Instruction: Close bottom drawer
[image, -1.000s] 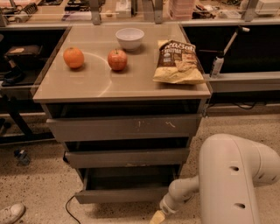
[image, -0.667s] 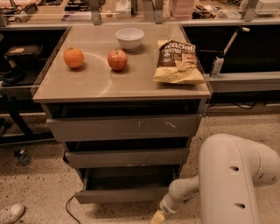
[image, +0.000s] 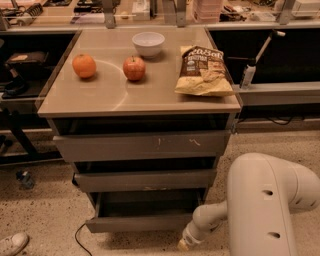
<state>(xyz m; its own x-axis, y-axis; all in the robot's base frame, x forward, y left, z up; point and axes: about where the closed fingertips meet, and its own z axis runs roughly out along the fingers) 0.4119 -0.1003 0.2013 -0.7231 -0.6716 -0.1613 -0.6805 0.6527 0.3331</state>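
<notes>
Room check first. The floor (image: 45, 210) lay open at 8 o'clock of the cabinet (image: 110, 95). There was only a small bluish object at the left, a white shoe (image: 11, 244) in the frame's 7 o'clock corner and a thin cable (image: 77, 239) on the ground just left of the bottom drawer's left corner. The 4-5 o'clock side was tight, because my own arm (image: 265, 205) filled most of it. Dark shelving flanked the cabinet at 9 and 3 o'clock.

The gripper (image: 184, 244) sat low near the floor, at 5 o'clock of the bottom drawer (image: 140, 223), just beside its right front corner. I couldn't tell whether it touched the front, but it was partly open and closing.

The bottom drawer was at 6 o'clock of the cabinet, lowest of three. It was pulled out, with its shallow tray showing dark behind the front. The front was flat, plain grey-brown with no handle, and narrower than the two above. It stuck out past the middle drawer (image: 145, 180) and the top drawer (image: 140, 146), which carried white scratch marks.

On top were an orange (image: 84, 65) at 10 o'clock, an apple (image: 134, 68) beside it, a white bowl (image: 148, 43) at 12 and a chip bag (image: 202, 71) at 2, near the right edge. The bag had white lettering on a dark panel, which I couldn't read.
</notes>
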